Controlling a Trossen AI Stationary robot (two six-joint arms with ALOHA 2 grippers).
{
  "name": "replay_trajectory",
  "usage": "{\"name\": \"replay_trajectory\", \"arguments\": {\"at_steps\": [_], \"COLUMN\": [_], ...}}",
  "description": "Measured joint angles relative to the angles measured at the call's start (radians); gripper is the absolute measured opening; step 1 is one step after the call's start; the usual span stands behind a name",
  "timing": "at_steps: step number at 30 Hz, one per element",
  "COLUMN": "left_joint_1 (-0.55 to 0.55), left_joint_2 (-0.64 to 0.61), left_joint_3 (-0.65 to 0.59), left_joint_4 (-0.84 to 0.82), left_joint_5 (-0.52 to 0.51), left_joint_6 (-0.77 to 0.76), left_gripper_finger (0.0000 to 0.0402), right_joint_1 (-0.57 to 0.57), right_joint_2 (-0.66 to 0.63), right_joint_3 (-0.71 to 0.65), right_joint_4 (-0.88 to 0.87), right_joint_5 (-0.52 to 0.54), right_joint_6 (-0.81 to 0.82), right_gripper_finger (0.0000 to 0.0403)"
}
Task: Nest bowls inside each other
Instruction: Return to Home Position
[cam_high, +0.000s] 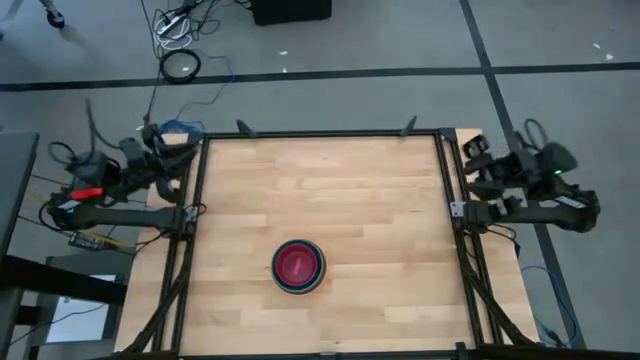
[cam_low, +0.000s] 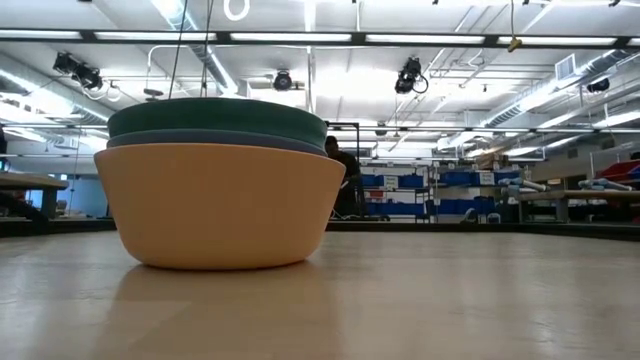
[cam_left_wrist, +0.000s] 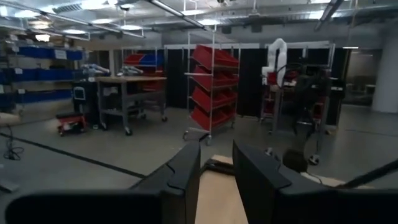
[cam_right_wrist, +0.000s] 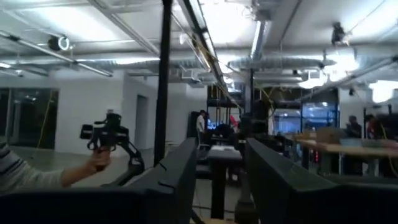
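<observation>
The bowls stand nested in one stack (cam_high: 298, 267) on the wooden table, a little toward its near edge. From above the red-pink one (cam_high: 297, 263) shows innermost. In the low view the orange bowl (cam_low: 225, 205) rests with its base on the table, with a blue rim (cam_low: 200, 140) and a teal green bowl (cam_low: 220, 118) rising above it. My left gripper (cam_left_wrist: 216, 155) is open at the table's left edge (cam_high: 172, 160), drawn back over its base. My right gripper (cam_right_wrist: 221, 149) is open at the right edge (cam_high: 478, 162). Both are far from the stack.
A dark frame (cam_high: 320, 133) runs round the table. Bare wood lies on every side of the stack. Cables lie on the floor beyond the far edge (cam_high: 180, 62). A person's hand with a device (cam_right_wrist: 102, 146) shows off the table; another person (cam_low: 345, 175) stands far behind the bowls.
</observation>
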Motion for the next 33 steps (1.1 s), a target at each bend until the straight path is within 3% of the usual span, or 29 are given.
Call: {"name": "replay_trajectory", "arguments": {"at_steps": [10,16,26,33], "left_joint_1": [0.0,0.0,0.0,0.0], "left_joint_2": [-0.139,-0.215,-0.242,-0.242], "left_joint_3": [-0.314,-0.453,-0.602,-0.737], "left_joint_4": [0.174,0.199,0.244,0.271], "left_joint_5": [0.06,0.122,0.125,0.126], "left_joint_6": [-0.03,-0.08,-0.104,-0.076], "left_gripper_finger": [0.0103,0.0103,0.0103,0.0103], "right_joint_1": [0.0,0.003,0.012,0.04], "right_joint_2": [-0.064,-0.063,-0.064,-0.057], "right_joint_3": [-0.344,-0.497,-0.66,-0.679], "right_joint_4": [0.188,0.314,0.455,0.335], "right_joint_5": [0.03,0.019,-0.013,0.0], "right_joint_6": [0.072,0.08,0.089,-0.003], "right_gripper_finger": [0.0129,0.0129,0.0129,0.0129]}}
